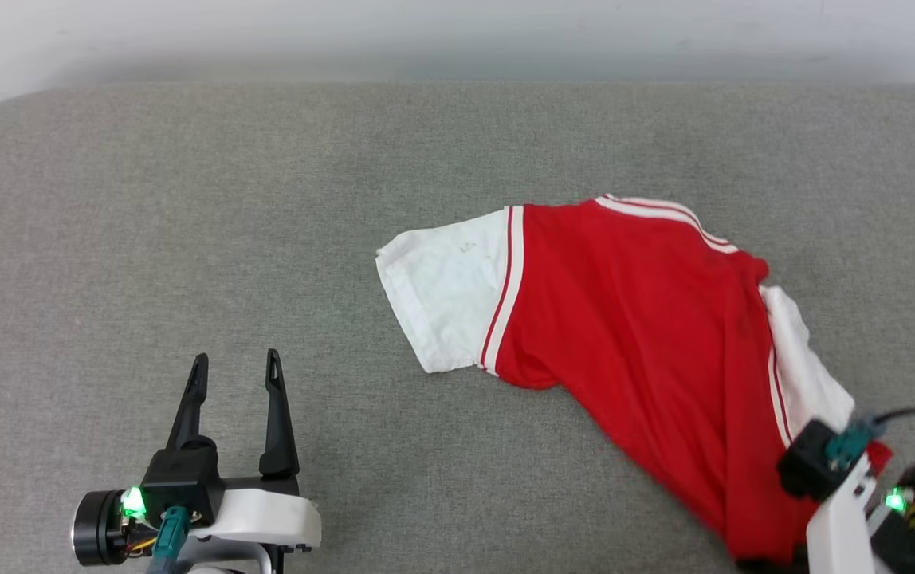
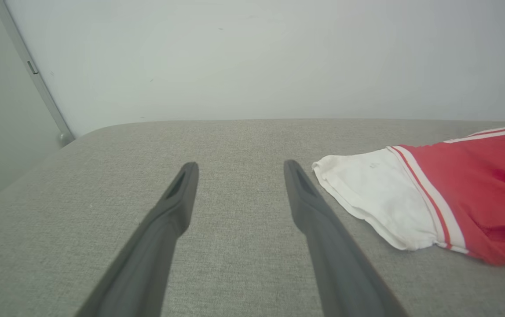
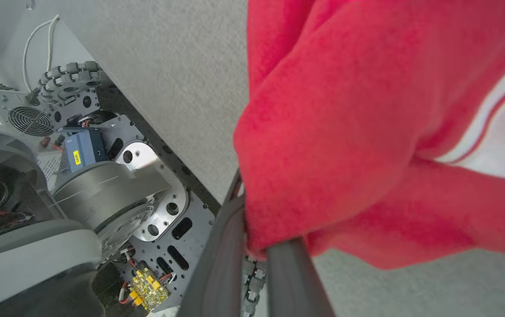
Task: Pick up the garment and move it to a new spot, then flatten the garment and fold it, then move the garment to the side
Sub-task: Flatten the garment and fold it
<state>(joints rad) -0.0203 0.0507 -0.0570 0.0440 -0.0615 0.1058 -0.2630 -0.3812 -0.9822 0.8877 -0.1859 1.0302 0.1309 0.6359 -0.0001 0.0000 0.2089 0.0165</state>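
The left gripper (image 1: 237, 360) has two long tapering black fingers (image 1: 278, 414) on a black block, a white wrist shell (image 1: 266, 516), a glowing green lamp (image 1: 132, 501) and a teal plug (image 1: 173, 530).

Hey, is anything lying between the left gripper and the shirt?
Nothing visible. Bare grey cushion is all that lies between the open left gripper and the white sleeve, the nearest part of the shirt.
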